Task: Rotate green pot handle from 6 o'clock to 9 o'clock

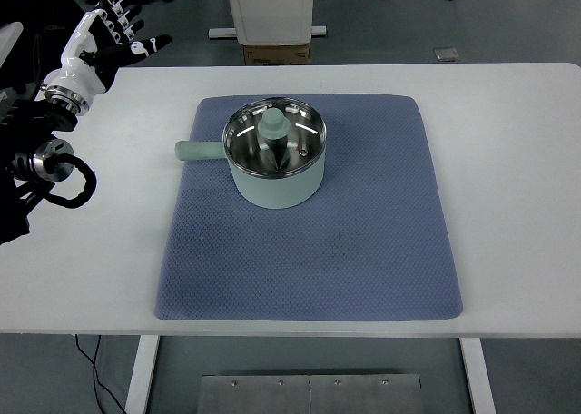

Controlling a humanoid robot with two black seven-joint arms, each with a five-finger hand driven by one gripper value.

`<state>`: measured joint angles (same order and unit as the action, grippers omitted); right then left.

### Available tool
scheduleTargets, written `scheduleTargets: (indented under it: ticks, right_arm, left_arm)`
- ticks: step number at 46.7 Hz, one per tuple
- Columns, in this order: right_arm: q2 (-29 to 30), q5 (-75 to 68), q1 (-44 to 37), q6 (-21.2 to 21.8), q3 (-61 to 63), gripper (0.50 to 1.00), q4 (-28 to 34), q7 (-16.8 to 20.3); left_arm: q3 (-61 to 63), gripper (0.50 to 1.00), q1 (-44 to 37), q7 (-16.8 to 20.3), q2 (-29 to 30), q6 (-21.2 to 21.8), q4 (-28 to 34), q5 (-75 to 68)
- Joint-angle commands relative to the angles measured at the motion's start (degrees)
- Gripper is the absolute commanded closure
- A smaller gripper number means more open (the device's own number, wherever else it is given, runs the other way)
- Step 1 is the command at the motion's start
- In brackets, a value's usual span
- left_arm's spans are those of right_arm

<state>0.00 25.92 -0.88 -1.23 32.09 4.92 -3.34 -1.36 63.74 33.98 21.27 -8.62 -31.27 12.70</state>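
**Op:** Nearest my camera is the white table (82,278), its front edge bare, with the blue mat (309,251) spread across the middle. On the far half of the mat sits the green pot (275,155), upright, with a knobbed glass lid resting on top.

**Obs:** Handle position?

**Op:** The handle (200,149) sticks straight out toward the picture's left, which I read as nine o'clock. It lies across the mat's left edge, its tip just over the table.

**Obs:** So the turn is done?

**Op:** I judge yes, from how it lies. No six o'clock pose left to correct.

**Obs:** Hands?

**Op:** My left hand (109,34) is up at the far left corner of the table, well apart from the pot, fingers spread and holding nothing. No right arm showing anywhere.

**Obs:** Next move?

**Op:** My guess: little remains beyond parking the left arm clear. If I wanted a finer alignment, I'd need to reach in and nudge the handle tip without dragging the pot or rucking the mat.
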Motion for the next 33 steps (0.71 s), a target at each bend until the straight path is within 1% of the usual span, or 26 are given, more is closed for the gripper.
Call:
scheduleTargets:
  ticks: [1,11,16,20,33]
  right_arm:
    - [0.0,0.0,0.0,0.0,0.0,0.5,0.0,0.0]
    - [0.0,0.1,0.0,0.0,0.0,0.5,0.0,0.0]
    - [0.0,0.1,0.0,0.0,0.0,0.5,0.0,0.0]
    - [0.0,0.1,-0.1,0.0,0.0,0.5,0.0,0.0]
    - [0.0,0.1,-0.1,0.0,0.0,0.5,0.0,0.0]
  left_arm:
    - [-0.8,0.5,-0.5,-0.1,-1.6,0.1,1.6,2.2]
    - [-7.5,0.5,-4.3,-0.4,-5.8,0.4,3.2,3.7]
    - [-9.7,0.5,-6.3,-3.0,-7.8,1.3,5.0,3.7]
    - [-10.7,0.5,-7.0,-4.2,-8.3,1.2,6.5,3.7]
    - [-15.6,0.5,-8.0,-4.2,-8.4,0.3,8.9,3.6]
